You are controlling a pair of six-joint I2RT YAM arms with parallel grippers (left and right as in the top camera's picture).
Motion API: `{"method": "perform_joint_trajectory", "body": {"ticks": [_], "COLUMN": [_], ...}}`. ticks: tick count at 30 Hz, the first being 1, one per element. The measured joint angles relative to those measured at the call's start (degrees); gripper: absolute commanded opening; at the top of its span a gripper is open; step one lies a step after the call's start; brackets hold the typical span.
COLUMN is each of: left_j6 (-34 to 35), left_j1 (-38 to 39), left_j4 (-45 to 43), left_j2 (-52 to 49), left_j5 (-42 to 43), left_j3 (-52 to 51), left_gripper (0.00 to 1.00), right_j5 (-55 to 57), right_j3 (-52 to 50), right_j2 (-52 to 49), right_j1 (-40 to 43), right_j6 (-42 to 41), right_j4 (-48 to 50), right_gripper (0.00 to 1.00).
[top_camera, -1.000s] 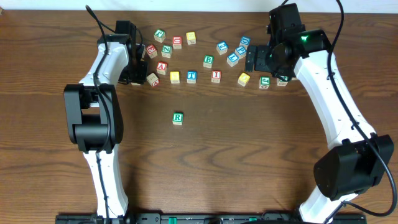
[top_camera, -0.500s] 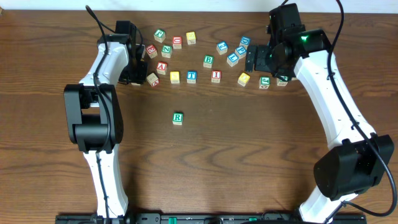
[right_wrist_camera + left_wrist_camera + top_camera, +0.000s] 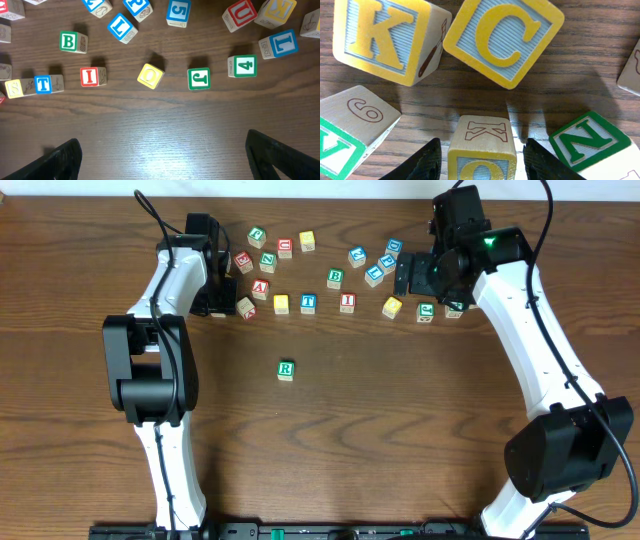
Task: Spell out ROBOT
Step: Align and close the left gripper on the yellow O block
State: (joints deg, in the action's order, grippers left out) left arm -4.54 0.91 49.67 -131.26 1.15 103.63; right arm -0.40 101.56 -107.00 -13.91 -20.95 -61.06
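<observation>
Your spread left fingers (image 3: 431, 162) are straddling the yellow-faced wooden cube (image 3: 481, 145), likely light and rigid: grip its flat sides; right fingers (image 3: 62, 160) are gaping.

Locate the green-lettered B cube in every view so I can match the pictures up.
Overhead: the green B cube sits upper middle, above the gap between the blue T cube and the red I cube.
Left wrist: not in it.
Right wrist: the green B cube is upper left.
Shared landmark: the red I cube, just below and right of the B in the overhead and right wrist views.
</observation>
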Motion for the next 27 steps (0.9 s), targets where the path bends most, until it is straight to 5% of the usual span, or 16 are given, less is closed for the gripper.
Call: {"method": "perform_joint_trajectory", "body": {"ticks": [17,27], "left_j6": [0.2,0.2], "left_j1": [0.0,0.0], "left_j4": [0.0,0.7], "left_j2": [2.1,6.5], "left_j5": [0.0,0.0], "left_j3": [0.0,0.3], "left_gripper": [0.31,0.32], "right_j5": [0.0,0.0], "right_j3": [0.0,0.0], "right_j2": [0.0,0.0], "right_j1": [0.0,0.0], "right_j6": [0.0,0.0], "right_j4": [0.0,0.0], "right_gripper": [0.99,0.99]}}
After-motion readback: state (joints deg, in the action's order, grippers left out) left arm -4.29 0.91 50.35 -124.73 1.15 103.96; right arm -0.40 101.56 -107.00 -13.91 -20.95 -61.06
